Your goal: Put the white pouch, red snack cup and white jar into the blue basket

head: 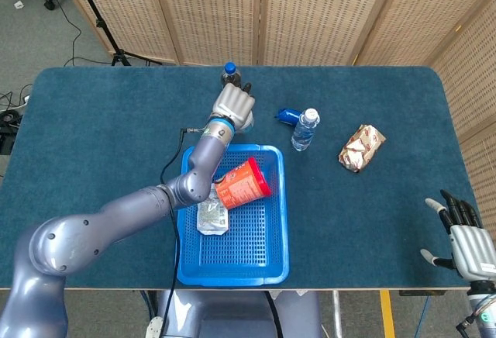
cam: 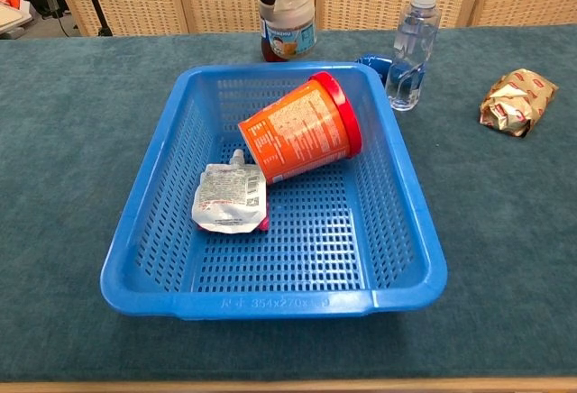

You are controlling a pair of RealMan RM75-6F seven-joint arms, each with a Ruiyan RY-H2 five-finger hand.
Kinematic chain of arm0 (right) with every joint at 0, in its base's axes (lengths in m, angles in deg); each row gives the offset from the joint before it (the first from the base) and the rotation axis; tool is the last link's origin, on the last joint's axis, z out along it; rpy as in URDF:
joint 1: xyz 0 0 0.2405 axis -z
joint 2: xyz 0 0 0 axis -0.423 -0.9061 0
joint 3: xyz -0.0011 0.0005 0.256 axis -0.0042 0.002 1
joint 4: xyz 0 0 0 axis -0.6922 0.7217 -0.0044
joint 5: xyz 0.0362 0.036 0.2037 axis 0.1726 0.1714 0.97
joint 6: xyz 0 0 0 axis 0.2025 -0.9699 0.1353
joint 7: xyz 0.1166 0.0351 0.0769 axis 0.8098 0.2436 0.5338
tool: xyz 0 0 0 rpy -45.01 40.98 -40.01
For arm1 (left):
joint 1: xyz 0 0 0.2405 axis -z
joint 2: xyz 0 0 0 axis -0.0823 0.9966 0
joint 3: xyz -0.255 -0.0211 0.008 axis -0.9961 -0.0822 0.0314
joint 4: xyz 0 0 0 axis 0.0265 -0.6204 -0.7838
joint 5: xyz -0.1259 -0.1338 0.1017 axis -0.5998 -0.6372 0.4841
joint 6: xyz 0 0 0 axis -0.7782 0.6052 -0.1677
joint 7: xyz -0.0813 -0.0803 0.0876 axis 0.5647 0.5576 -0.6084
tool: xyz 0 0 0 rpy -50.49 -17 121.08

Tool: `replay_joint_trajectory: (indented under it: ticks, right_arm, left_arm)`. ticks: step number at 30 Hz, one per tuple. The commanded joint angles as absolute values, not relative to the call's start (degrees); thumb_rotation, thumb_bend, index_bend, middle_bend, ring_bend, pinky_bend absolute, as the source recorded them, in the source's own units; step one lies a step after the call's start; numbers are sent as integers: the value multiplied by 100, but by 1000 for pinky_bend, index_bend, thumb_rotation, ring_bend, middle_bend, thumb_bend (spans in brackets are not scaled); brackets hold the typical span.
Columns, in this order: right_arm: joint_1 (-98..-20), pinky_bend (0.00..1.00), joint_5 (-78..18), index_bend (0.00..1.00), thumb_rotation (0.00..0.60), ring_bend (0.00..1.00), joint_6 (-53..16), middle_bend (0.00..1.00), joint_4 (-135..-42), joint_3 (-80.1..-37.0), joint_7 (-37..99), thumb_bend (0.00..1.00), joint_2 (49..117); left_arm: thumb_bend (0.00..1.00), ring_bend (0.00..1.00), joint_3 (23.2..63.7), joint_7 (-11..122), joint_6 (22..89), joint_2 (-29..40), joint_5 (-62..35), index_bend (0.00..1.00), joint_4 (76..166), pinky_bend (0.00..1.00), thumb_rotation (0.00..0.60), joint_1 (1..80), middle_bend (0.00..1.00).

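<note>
Left hand [head: 232, 105] reached past the far rim of the basket and wrapped around the white jar [cam: 288, 28], fingers closed on its upper part in the chest view; jar upright, base at or near the bench [head: 93, 136], just behind the basket — whether lifted could not be told. Right hand [head: 465, 241] idle at the near right corner of the bench, fingers spread, holding nothing.

Inside the blue basket [cam: 149, 231]: the red snack cup [cam: 302, 132] lying on its side, lid toward the right wall, and the white pouch [cam: 230, 199] flat on the mesh floor, just beside the cup's base. Two of three items judged done. Left to do: carry the jar over the far rim and set it in the basket, most likely in the free near half.

Elsewhere on the bench, not part of the job: a clear water bottle [cam: 410, 46] upright right of the jar, a small blue object [head: 288, 115] beside it, and a crumpled snack wrapper [cam: 516, 100] well apart to the right.
</note>
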State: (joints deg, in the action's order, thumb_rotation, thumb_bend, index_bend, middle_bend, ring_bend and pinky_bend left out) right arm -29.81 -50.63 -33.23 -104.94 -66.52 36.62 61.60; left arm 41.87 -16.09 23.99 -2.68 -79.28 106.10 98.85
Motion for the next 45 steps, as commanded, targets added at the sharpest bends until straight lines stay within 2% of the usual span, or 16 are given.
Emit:
replay_joint_trajectory:
  ticks: [1,11,19,28,43,45]
  right_arm:
    - [-2983,0,-5072,142,600,0,-3329,0,-10503,-6654,3629,156,6164]
    - [-2987,0,-5076,142,600,0,-3336,0,-10487,-6655,3551,156,6186]
    - [-2988,0,-5075,142,600,0,-3335,0,-10478,-6655,3562,156,6183]
    - [-2991,0,-5092,142,600,0,-3331,0,-10489,-6665,3559,156,6188]
    - [-2997,0,-5087,142,600,0,-3322,0,-10510,-6666,3543,156,6190]
    - [-2997,0,-5089,142,600,0,-3325,0,-10512,-6667,3547,156,6191]
  left_arm:
    - [358,166,3972,-972,3320,1198,-7305,396,12827,237,600,9725,118]
    - [357,166,3946,-255,3966,2438,-6423,396,15188,237,600,9384,118]
    - [356,166,4270,-19,4250,3032,-5844,396,16385,237,600,9116,118]
    - [356,165,4700,236,4336,3430,-5299,396,17058,237,600,8749,118]
    - [348,165,5204,310,4338,3504,-4518,396,17682,237,600,8476,118]
    - [332,163,5285,270,4378,3511,-4431,373,17755,237,600,8445,94]
